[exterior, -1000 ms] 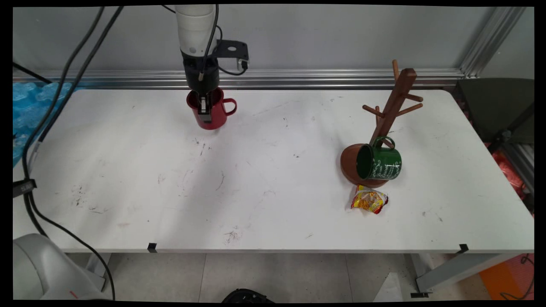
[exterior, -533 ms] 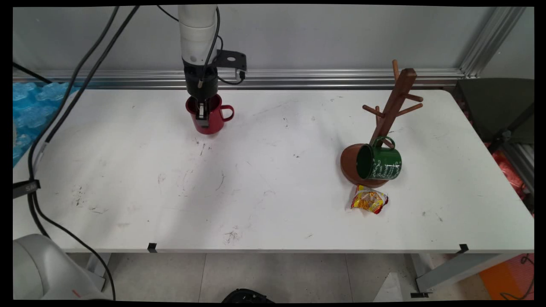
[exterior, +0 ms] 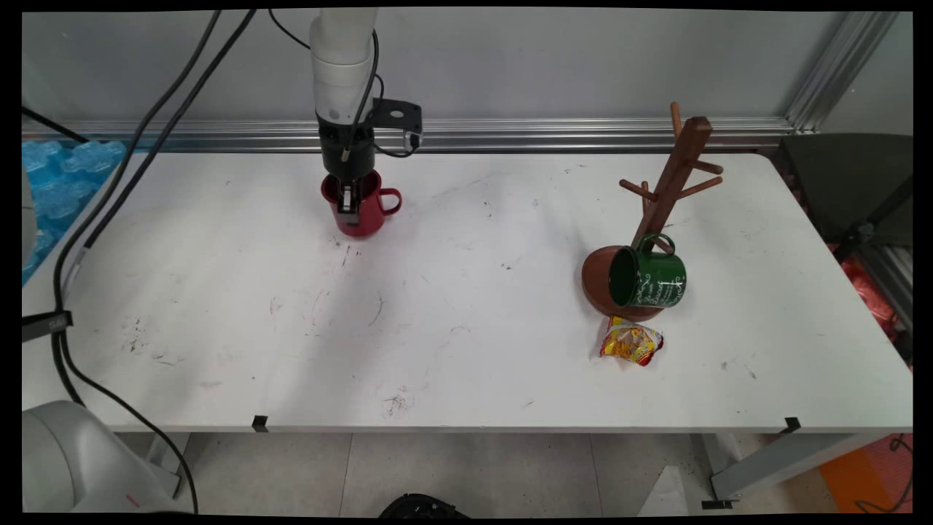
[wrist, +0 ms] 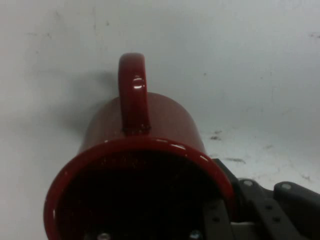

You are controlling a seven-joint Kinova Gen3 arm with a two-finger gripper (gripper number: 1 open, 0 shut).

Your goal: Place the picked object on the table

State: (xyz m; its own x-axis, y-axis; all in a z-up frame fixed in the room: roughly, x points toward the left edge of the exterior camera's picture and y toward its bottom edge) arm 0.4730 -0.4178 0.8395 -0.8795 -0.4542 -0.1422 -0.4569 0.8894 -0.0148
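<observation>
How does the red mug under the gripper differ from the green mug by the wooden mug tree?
The red mug stands upright on the white table, mouth up; the green mug hangs by its handle from a low peg of the wooden mug tree. The red mug is plain; the green mug bears white lettering. The black gripper clamps the red mug's rim, one finger inside; the green mug is untouched. Both have one loop handle.

My main view: high, table's (exterior: 466,306) near side, facing wall. Hand view: close above red mug (exterior: 362,208) (wrist: 145,165), shared by both.
</observation>
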